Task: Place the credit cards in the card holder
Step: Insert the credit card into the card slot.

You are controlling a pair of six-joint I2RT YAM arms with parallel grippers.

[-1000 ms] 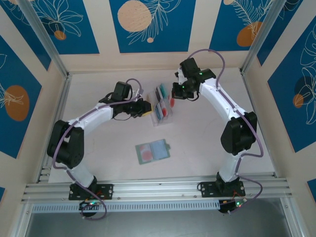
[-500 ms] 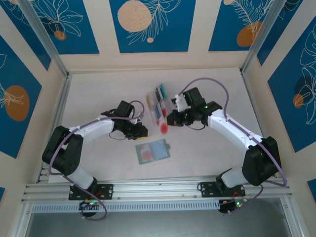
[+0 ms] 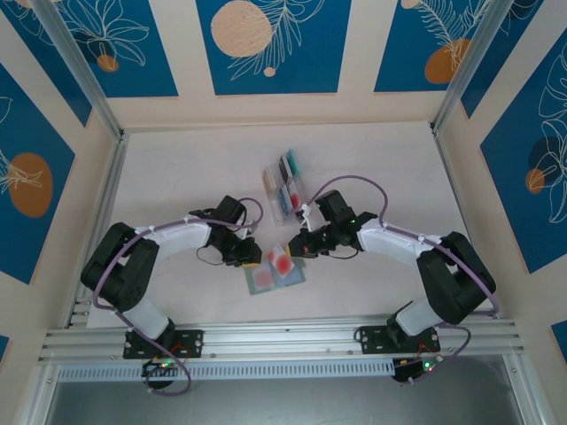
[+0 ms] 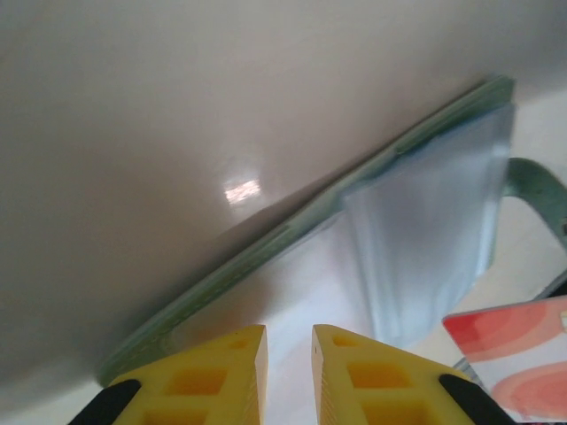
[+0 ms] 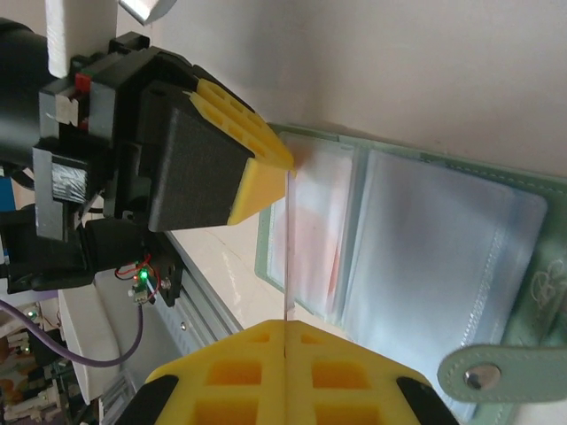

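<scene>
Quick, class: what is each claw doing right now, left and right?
Left claw: slightly open, holding nothing.
Right claw: closed on a red card.

The top external camera looks down from above and behind the arm bases, taking in the whole table [image 3: 177, 177]. The left wrist camera skims low and very near along the edge of the card holder [image 4: 266, 252]. The right wrist camera looks closely down onto its open pockets. All three views share the card holder and the red credit card [image 4: 518, 354].
</scene>
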